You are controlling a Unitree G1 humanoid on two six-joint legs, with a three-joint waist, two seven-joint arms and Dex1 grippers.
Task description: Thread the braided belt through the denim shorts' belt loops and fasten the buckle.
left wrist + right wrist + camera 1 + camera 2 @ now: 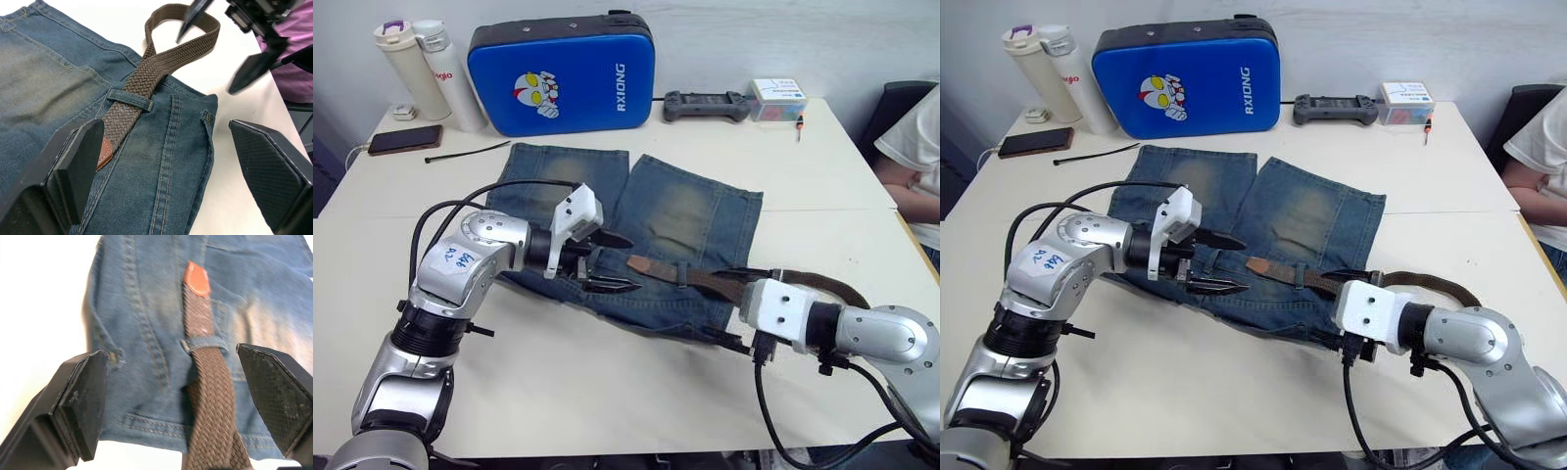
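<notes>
Braided belt [142, 81] through one belt loop [129, 99] only; my left pincer [607, 262] and right pincer [181, 396] both wide, empty; careless tug on tan tip risks pulling belt back out of loop.

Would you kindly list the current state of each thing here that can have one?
braided belt: tan tip passed under one belt loop, the rest curving off the shorts; unfastened.
denim shorts: spread flat on the table.
left pincer: open, over the shorts beside the belt tip, holding nothing.
right pincer: open, straddling the belt without gripping it.
blue case: shut, standing upright.
two bottles: capped, upright.
phone: lying flat, screen dark.
</notes>
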